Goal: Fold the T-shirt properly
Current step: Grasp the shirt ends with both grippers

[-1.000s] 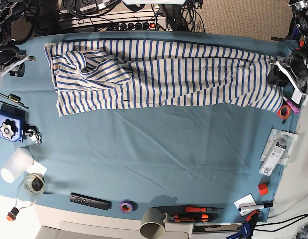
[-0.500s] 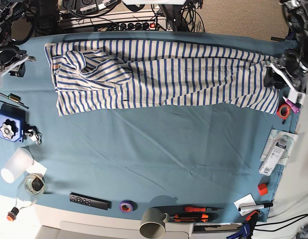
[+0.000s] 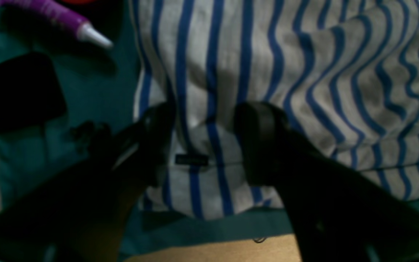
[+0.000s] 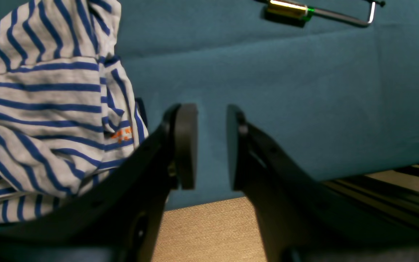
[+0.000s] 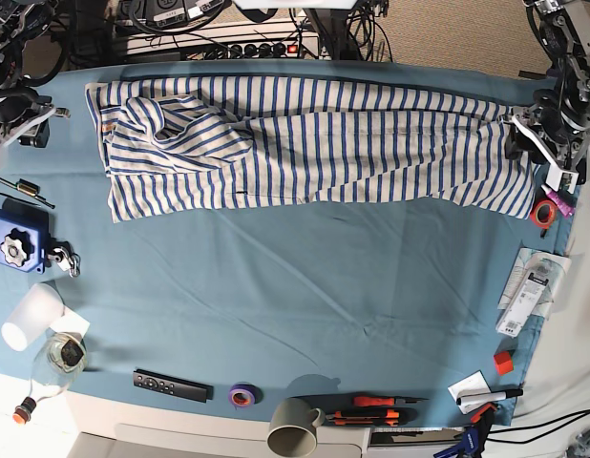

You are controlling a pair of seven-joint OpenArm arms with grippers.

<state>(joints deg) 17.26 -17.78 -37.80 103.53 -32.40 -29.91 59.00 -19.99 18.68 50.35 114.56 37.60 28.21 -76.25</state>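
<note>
While the left tool (image 3: 204, 143) stands parted over the T-shirt (image 5: 305, 143) hem, purple tube (image 3: 55, 22) beyond its left finger, right tool (image 4: 211, 143) parted, empty, shirt collar to its left.

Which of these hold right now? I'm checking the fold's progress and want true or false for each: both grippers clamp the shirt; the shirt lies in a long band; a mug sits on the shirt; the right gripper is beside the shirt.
1. Both grippers clamp the T-shirt. False: the left gripper straddles the hem with its jaws apart, and the right gripper holds nothing.
2. The T-shirt lies in a long band. True.
3. A mug sits on the T-shirt. False: it stands at the table's near edge.
4. The right gripper is beside the T-shirt. True.
</note>
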